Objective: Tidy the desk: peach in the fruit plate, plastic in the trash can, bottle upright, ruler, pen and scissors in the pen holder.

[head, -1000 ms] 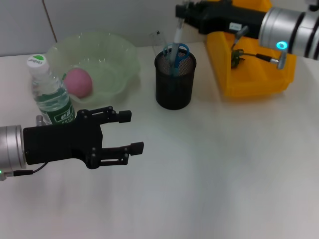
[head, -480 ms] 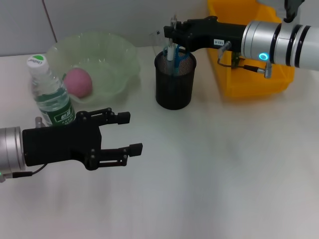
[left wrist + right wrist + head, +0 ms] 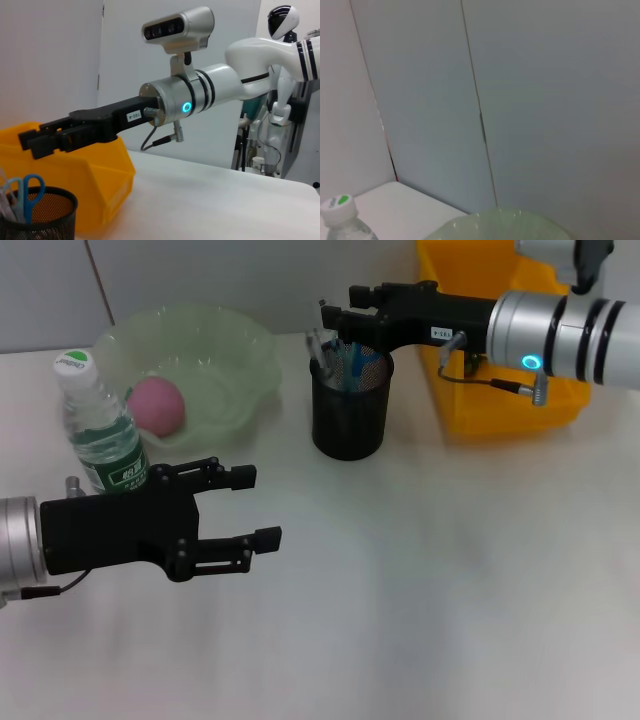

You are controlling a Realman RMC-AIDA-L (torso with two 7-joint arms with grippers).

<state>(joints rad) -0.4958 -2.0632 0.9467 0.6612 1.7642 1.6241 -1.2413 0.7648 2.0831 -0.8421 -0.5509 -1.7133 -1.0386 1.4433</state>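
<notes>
The black mesh pen holder (image 3: 348, 410) stands at the back centre and holds blue-handled scissors (image 3: 357, 350), a pale pen (image 3: 322, 345) leaning left, and a clear ruler. My right gripper (image 3: 345, 312) hovers just above the holder's rim, open and empty; it also shows in the left wrist view (image 3: 32, 142) above the holder (image 3: 37, 215). The pink peach (image 3: 157, 405) lies in the green fruit plate (image 3: 215, 335). The water bottle (image 3: 100, 435) stands upright beside the plate. My left gripper (image 3: 268, 504) is open and empty, low over the table near the bottle.
The yellow trash bin (image 3: 500, 400) stands at the back right, behind the right arm; it also shows in the left wrist view (image 3: 100, 170). The wall runs close behind the plate.
My right gripper came left over the pen holder with the pen, lowered it in and let go. The pen now leans in the holder. The left arm has barely moved.
</notes>
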